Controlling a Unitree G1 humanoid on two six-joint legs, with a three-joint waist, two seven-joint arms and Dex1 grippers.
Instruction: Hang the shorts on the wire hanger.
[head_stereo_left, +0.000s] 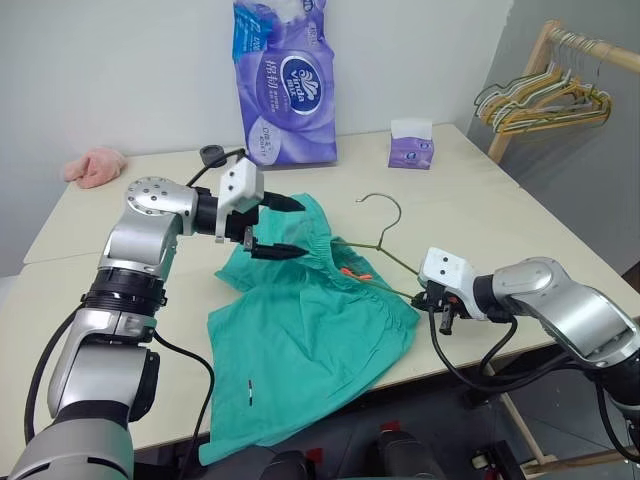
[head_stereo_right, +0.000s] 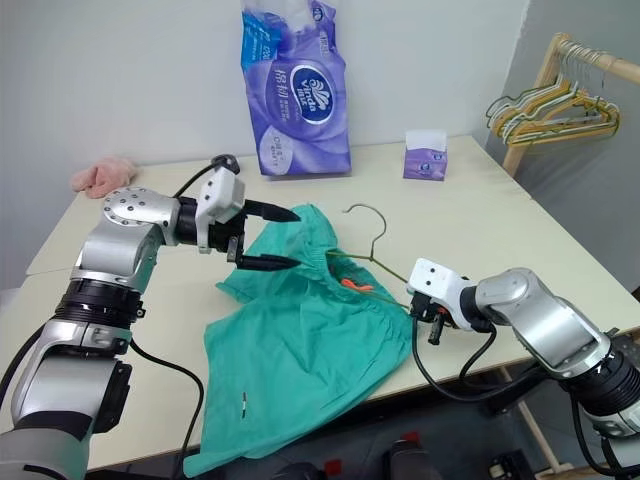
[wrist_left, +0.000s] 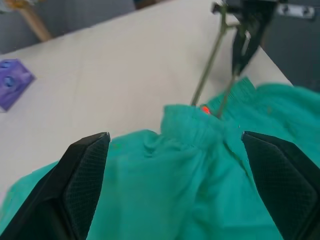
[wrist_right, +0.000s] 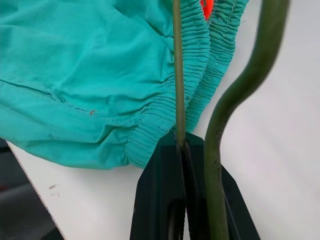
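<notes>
With the left gripper (head_stereo_left: 275, 228) spread empty above the shorts (head_stereo_left: 300, 340) on the counter (head_stereo_left: 470, 215) and the right gripper (wrist_right: 182, 145) pinching the wire hanger (head_stereo_left: 385, 255), the half-threaded waistband may slip off.

The shorts (head_stereo_left: 300, 330) are being spread on the table (head_stereo_left: 470, 200), with the wire hanger (head_stereo_left: 375, 255) lying partly inside them; a tissue pack (head_stereo_left: 282, 80) is standing behind.

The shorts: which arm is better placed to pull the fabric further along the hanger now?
Probably the left. Its tool is open and hovers just above the shorts near the waistband. The right tool is shut on the wire hanger, so it is busy holding it steady.
</notes>
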